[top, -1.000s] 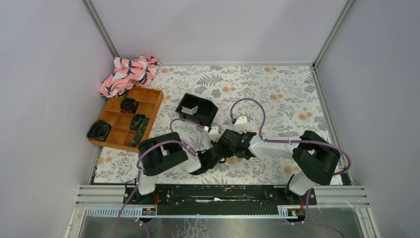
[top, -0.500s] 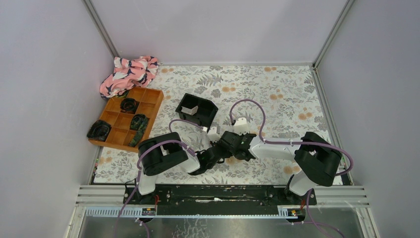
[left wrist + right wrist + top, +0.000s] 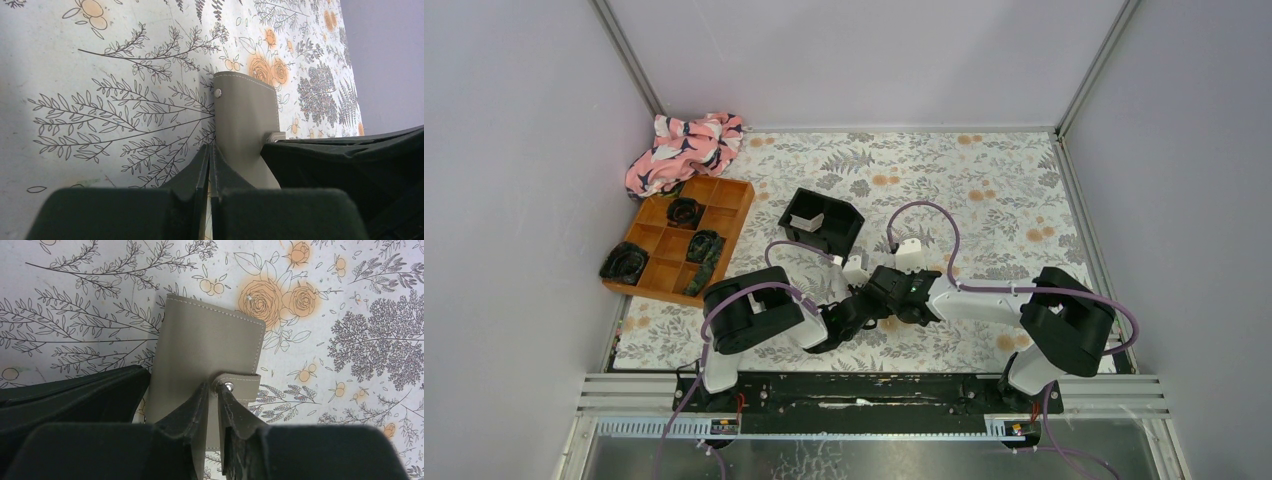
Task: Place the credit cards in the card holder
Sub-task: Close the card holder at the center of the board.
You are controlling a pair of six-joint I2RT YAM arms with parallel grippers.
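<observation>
Directly beneath the right hand (image 3: pixel 216 386) lies card holder (image 3: pixel 207 342).

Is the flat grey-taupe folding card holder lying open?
No, the card holder lies folded shut, only its grey outside and snap tab showing.

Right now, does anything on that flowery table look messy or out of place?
Mostly tidy. One dark bundle sits in a compartment of the orange tray but pokes out over its left edge. A pink cloth also lies crumpled in the far left corner.
</observation>
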